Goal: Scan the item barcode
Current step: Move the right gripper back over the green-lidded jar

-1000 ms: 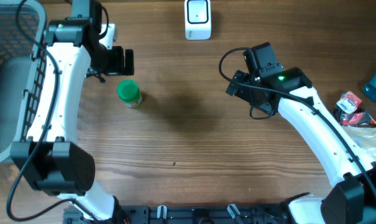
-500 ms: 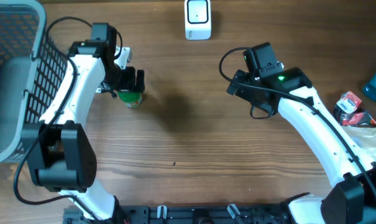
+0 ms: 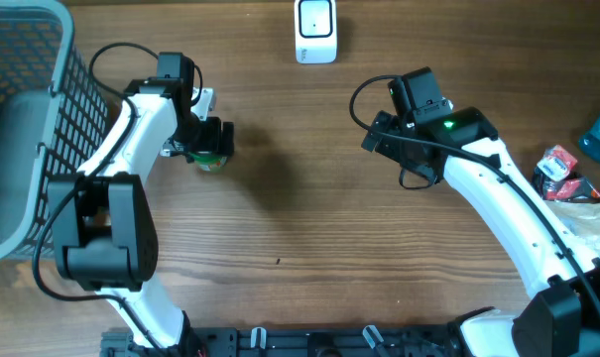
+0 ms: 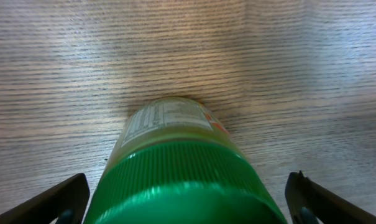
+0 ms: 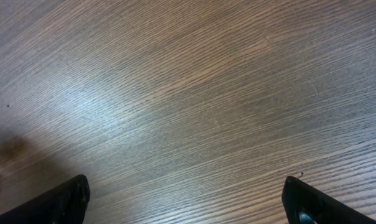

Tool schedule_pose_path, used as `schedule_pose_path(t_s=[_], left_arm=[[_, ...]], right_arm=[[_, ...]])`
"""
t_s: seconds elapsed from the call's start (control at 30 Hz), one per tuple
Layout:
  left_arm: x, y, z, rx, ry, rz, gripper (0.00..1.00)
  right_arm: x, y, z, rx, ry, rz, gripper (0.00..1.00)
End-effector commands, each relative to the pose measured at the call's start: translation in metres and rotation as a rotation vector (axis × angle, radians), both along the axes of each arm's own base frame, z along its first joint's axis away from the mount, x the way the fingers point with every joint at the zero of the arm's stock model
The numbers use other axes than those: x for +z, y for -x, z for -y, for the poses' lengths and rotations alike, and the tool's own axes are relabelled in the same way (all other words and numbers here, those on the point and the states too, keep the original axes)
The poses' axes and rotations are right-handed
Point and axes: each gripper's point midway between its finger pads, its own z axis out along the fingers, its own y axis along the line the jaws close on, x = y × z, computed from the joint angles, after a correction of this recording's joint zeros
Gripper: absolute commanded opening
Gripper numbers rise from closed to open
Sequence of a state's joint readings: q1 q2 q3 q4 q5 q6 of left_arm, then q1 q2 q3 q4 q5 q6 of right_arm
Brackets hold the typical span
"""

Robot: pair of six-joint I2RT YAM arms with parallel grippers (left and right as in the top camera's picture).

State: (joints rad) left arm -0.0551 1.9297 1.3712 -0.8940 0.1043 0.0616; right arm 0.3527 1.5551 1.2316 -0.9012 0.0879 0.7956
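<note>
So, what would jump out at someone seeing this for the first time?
A jar with a bright green lid stands on the wooden table at the left, with the left pincer open either side of it. A white scanner box sits at the table's far edge, and a grey wire basket fills the left corner.

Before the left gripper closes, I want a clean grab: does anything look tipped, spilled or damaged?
Nothing stands out. The green-lidded jar stands upright on the table, intact, with no spill around it, between the open fingers of the left gripper. The white scanner sits squarely at the far edge.
</note>
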Motion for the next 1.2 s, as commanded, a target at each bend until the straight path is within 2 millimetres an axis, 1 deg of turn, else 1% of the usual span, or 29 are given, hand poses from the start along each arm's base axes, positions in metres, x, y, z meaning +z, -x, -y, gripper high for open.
schedule_pose_path(t_s=[0.0,0.17,0.37,0.5,0.57,0.63,0.7,0.8,0.87,0.9,0.97,1.0,1.07,1.1,1.17], left_arm=[[-0.009,0.003,0.002,0.008,0.01,-0.02,0.84],[-0.009,0.0,0.0,0.016,0.001,-0.009,0.79],[-0.01,0.001,-0.003,0.026,-0.014,-0.013,0.68],[-0.01,0.007,-0.005,0.053,-0.028,-0.042,0.66],[-0.011,0.01,-0.005,0.057,-0.028,-0.055,0.66],[-0.01,0.015,-0.002,0.066,-0.027,-0.074,0.66],[-0.01,0.021,0.005,0.068,-0.035,-0.096,0.68],[-0.01,0.025,0.022,0.092,-0.032,-0.105,0.69],[-0.01,0.026,0.041,0.089,-0.031,-0.1,0.71],[-0.01,0.025,0.054,0.064,-0.038,-0.082,0.71],[-0.01,0.021,0.073,0.051,-0.059,-0.038,0.73],[-0.01,0.018,0.083,0.049,-0.065,-0.01,0.74],[-0.008,0.013,0.108,0.05,-0.041,0.037,0.75],[-0.006,0.01,0.13,0.053,-0.012,0.078,0.75],[-0.004,0.008,0.147,0.047,0.012,0.108,0.77]], right_arm=[[0.002,-0.006,0.004,-0.002,0.023,0.016,1.0],[0.002,-0.005,0.004,-0.001,0.025,0.011,1.0],[0.002,-0.004,0.004,-0.001,0.025,0.008,1.0],[0.002,-0.005,0.005,-0.002,0.029,0.009,1.0],[0.002,-0.006,0.008,-0.009,0.049,0.016,1.0],[0.003,-0.006,0.011,0.007,0.072,0.021,1.0],[0.002,-0.006,0.012,0.012,0.078,0.018,1.0],[0.003,-0.001,0.014,0.01,0.082,0.004,1.0],[0.005,0.003,0.016,0.003,0.077,-0.003,1.0],[0.009,0.005,0.017,0.002,0.062,-0.001,1.0],[0.019,0.008,0.019,0.002,0.022,0.013,0.99],[0.027,0.009,0.02,0.012,0.001,0.03,1.0],[0.044,0.017,0.032,-0.013,-0.01,0.06,1.0],[0.067,0.024,0.046,-0.014,-0.009,0.123,1.0],[0.088,0.034,0.06,-0.037,-0.006,0.185,1.0]])
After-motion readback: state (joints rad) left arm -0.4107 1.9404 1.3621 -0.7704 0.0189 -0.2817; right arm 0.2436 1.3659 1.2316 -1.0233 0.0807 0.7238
